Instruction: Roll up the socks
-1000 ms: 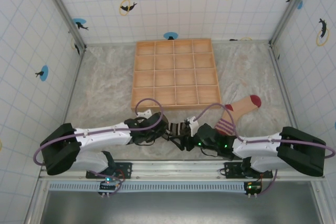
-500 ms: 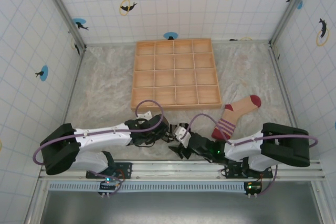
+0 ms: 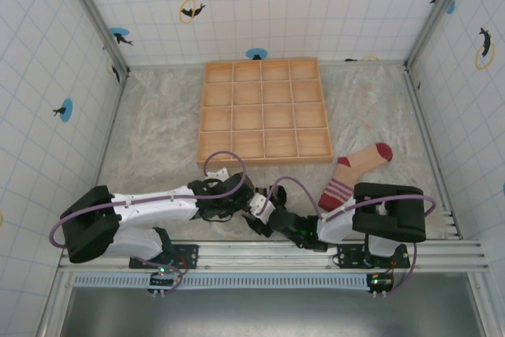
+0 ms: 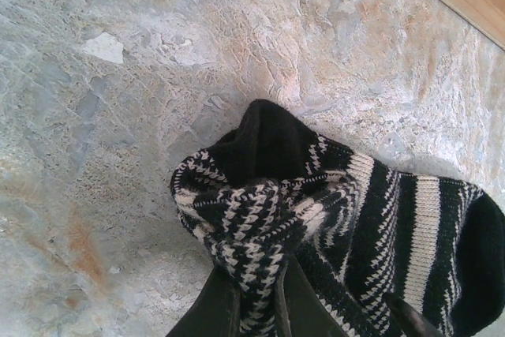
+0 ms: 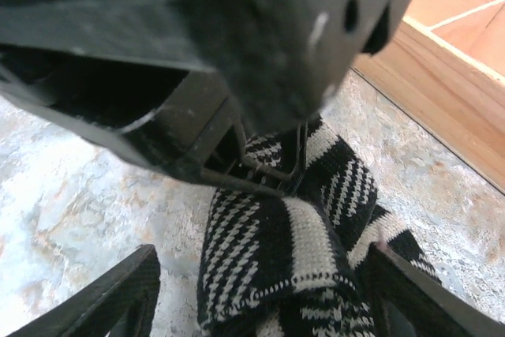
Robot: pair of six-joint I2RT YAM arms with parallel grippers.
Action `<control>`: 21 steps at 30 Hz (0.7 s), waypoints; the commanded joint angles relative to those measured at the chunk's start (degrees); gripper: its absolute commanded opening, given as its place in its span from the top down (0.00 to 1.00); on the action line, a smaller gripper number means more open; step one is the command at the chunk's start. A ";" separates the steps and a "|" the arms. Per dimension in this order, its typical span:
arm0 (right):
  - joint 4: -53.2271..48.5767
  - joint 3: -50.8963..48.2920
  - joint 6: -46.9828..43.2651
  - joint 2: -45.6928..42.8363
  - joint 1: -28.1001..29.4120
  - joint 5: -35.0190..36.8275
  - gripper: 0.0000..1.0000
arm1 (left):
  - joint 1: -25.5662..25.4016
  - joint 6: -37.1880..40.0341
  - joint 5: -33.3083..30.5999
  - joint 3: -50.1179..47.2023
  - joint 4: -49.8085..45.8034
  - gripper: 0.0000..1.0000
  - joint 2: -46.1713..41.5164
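black-and-white sock [image 4: 331,211] sits by the worktop's [image 3: 158,132] near edge, pinched in the left fingers [image 4: 217,313]; right fingers [image 5: 118,297] straddle it wide. tan sock [image 3: 355,171] lies right; open worktop stretches left.

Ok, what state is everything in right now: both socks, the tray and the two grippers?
Striped sock: bunched up on the table, one fold pinched by the left gripper.
Tan sock: lying flat, unrolled, untouched.
Wooden compartment tray: every compartment empty.
Left gripper: shut on the striped sock.
Right gripper: open, one finger on each side of the striped sock.
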 commanded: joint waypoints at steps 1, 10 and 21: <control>3.47 2.51 -0.74 1.94 0.55 3.72 0.35 | -0.46 -0.49 0.35 -0.88 -3.28 1.00 -0.69; 1.05 3.60 1.79 3.92 1.19 5.51 0.66 | -0.46 -1.27 0.46 -1.73 -3.15 1.00 -1.56; -10.93 2.66 17.69 1.11 0.76 3.53 1.00 | -0.54 -1.72 -1.43 -2.32 -2.92 0.66 -4.38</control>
